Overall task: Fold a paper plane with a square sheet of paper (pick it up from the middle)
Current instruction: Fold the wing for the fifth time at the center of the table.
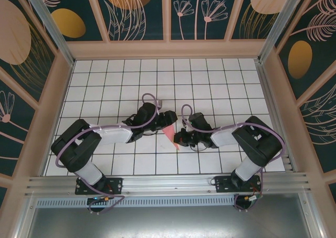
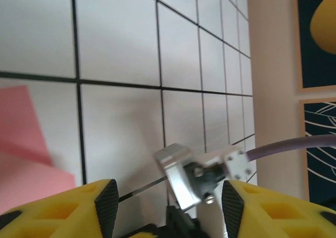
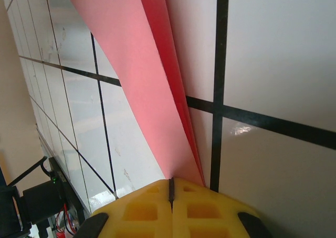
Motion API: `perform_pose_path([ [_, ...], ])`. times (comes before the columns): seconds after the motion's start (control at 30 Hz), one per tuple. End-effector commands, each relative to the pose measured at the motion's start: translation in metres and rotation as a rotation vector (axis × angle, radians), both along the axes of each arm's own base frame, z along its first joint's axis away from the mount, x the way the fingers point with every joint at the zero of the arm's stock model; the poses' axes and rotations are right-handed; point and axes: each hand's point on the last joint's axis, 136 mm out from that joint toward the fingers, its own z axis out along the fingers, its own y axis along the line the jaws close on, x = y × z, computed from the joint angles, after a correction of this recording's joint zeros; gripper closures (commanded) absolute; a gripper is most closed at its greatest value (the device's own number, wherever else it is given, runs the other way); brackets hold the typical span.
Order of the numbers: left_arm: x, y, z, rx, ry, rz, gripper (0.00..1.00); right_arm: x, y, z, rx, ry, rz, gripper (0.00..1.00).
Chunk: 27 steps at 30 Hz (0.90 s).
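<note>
Seemingly pinching the paper (image 3: 126,65) at its tip with closed right end effector (image 3: 170,188), left end effector (image 2: 168,196) open. Could tear or slip if tugged.

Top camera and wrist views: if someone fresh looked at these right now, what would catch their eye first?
The pink paper, folded into a narrow wedge, stands out at the middle of the white grid table, between the two arms. The right gripper is shut on its pointed end. The left gripper is open just beside the paper, with nothing held between its yellow fingers.
</note>
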Motion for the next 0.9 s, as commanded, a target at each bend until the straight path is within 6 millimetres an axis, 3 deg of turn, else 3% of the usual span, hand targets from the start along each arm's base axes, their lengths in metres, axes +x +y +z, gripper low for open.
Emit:
perform_pose_path([
  [0.0, 0.002, 0.000, -0.006, 0.031, 0.008, -0.016, 0.43, -0.021, -0.019, -0.037, -0.134, 0.116, -0.013, 1.00],
  [0.2, 0.012, -0.003, -0.022, 0.080, 0.035, 0.008, 0.44, -0.023, -0.019, -0.039, -0.140, 0.123, -0.011, 1.00],
  [0.23, 0.013, -0.001, -0.038, 0.123, 0.065, 0.019, 0.44, -0.023, -0.019, -0.039, -0.140, 0.123, -0.011, 1.00],
  [0.3, 0.016, 0.004, -0.050, 0.176, 0.092, 0.039, 0.44, -0.023, -0.019, -0.040, -0.142, 0.123, -0.011, 1.00],
  [0.53, 0.020, 0.038, -0.085, 0.323, 0.170, 0.131, 0.47, -0.026, -0.024, -0.045, -0.171, 0.133, -0.010, 1.00],
  [0.73, 0.022, 0.061, -0.099, 0.375, 0.211, 0.163, 0.47, -0.031, -0.031, -0.053, -0.224, 0.144, -0.006, 1.00],
  [0.87, 0.024, 0.065, -0.102, 0.379, 0.206, 0.148, 0.48, -0.037, -0.033, -0.060, -0.243, 0.165, 0.003, 1.00],
])
